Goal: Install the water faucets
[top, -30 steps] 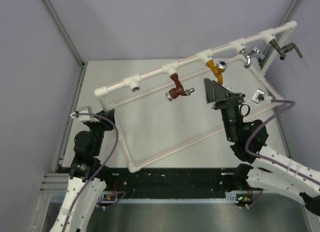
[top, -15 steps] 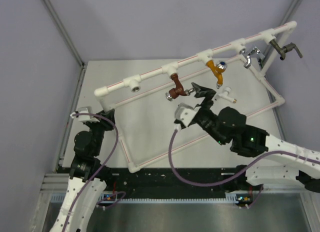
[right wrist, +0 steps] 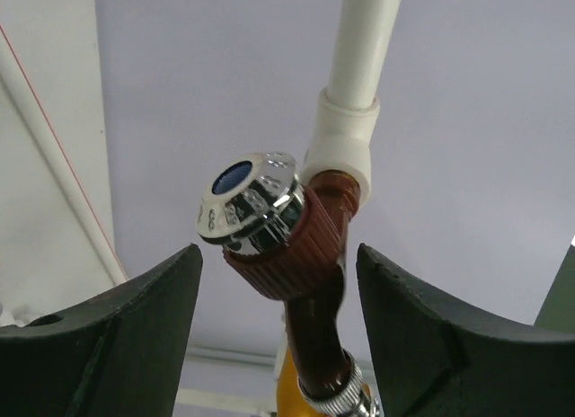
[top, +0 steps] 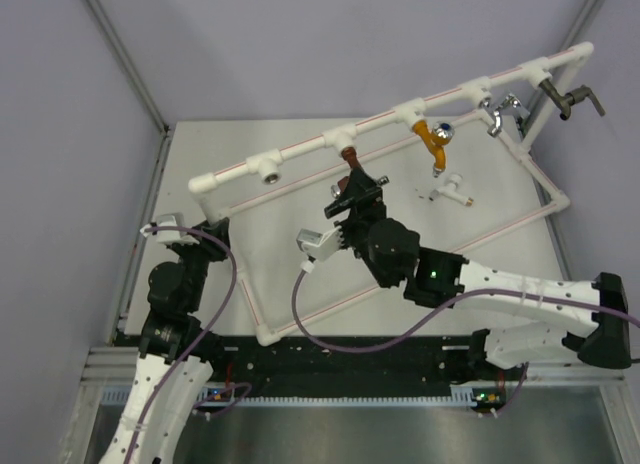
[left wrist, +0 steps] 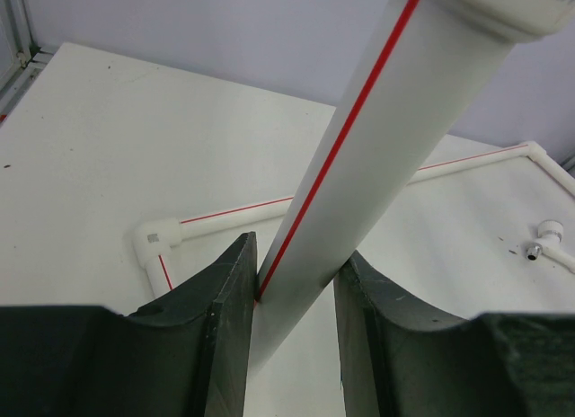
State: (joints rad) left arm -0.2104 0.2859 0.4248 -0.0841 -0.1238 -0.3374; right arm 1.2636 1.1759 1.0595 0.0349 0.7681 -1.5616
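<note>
Two arms are at work. Nearest, at nine o'clock on the table (top: pixel 290 254), the left gripper (left wrist: pixel 296 264) is clamped on the red-striped tube of the pipe frame (left wrist: pixel 377 147), its fingers pressed to both sides, steadying it.

Further in, the right gripper (right wrist: pixel 278 251) has swung over from the three o'clock side within the last second and now brackets the brown faucet (right wrist: pixel 310 242), which hangs from its tee near the table's middle. The fingers have begun to narrow but remain apart, with a gap on each side of the brown body, so nothing is held yet. The likely aim is to grasp this faucet and turn it tighter.

At two o'clock from that gripper the white faucet (top: pixel 447 192) lies loose on the table, apparently left for later. Beyond, an empty socket (top: pixel 268 169) waits at eleven o'clock, and a yellow faucet (top: pixel 432 136) hangs already fitted.
</note>
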